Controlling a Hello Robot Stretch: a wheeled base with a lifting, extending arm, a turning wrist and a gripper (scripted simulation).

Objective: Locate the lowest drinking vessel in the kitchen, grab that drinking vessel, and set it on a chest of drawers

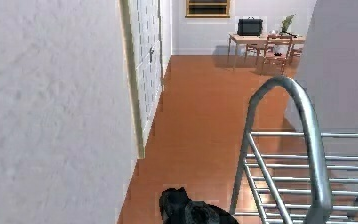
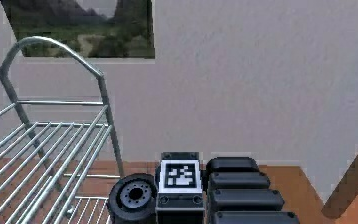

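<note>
Well down the hallway (image 1: 197, 110), past the white door (image 1: 147, 50) on the forward view's left, a table (image 1: 242, 39) stands by the far wall with a dark box (image 1: 250, 27) and a potted plant (image 1: 286, 24) on it. The bits beside them are too small for us to name, so we cannot tell whether a drinking vessel is among them. A framed picture (image 1: 208, 8) above is cut off by the top edge. Nearer us, a grey metal rack (image 1: 312, 140) runs off the bottom right corner.

In the arm side view the arm (image 2: 237, 190) lies low at the bottom edge, with a white marked square (image 2: 179, 177) and, left of it, the gripper (image 2: 135, 197), a round dark body. We cannot make out its fingers, so we cannot tell whether it holds anything. A landscape painting (image 2: 87, 28) is cropped at the top.
</note>
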